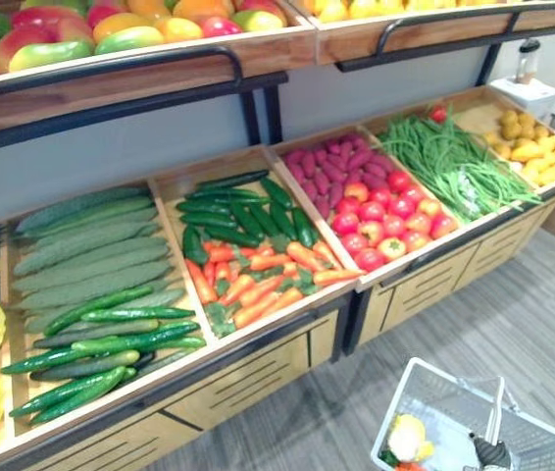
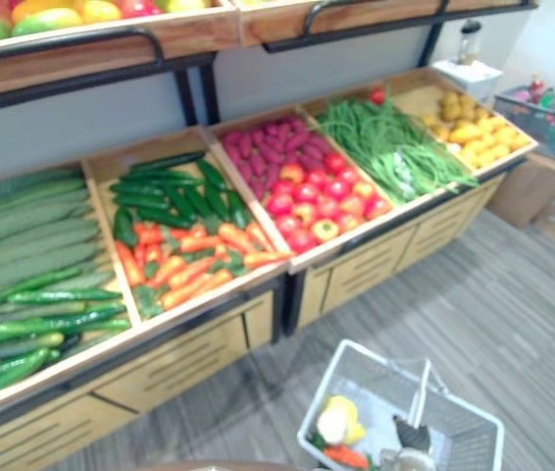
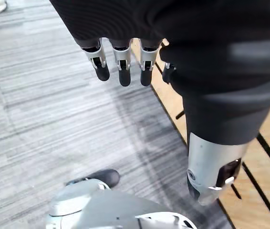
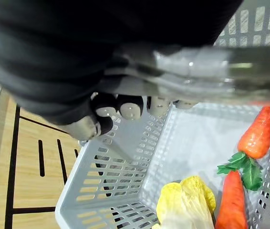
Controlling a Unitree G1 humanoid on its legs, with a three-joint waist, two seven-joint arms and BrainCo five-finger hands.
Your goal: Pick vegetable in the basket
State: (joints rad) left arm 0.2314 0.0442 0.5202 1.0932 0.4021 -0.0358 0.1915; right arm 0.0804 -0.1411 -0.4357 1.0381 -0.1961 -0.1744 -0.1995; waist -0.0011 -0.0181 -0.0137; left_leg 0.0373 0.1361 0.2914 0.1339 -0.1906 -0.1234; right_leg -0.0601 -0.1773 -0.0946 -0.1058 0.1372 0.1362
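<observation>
A white plastic basket (image 1: 425, 373) hangs low at the right, over the grey floor in front of the produce stand. My right hand (image 2: 410, 435) is shut on the basket's handle (image 4: 197, 67), its fingers (image 4: 125, 106) curled round the grey bars. Inside lie a yellow leafy vegetable (image 4: 185, 205) and two orange carrots (image 4: 258, 134) with green tops. My left hand (image 3: 121, 62) hangs over the floor beside the stand's wooden front, fingers straight and holding nothing.
The slanted wooden stand holds cucumbers (image 1: 91, 334), carrots (image 1: 258, 280) with dark green peppers behind, tomatoes (image 1: 390, 221) below purple tubers, green beans (image 1: 449, 162) and yellow produce (image 1: 532, 142). A fruit shelf (image 1: 111, 74) runs above. Another basket (image 2: 547, 118) sits far right.
</observation>
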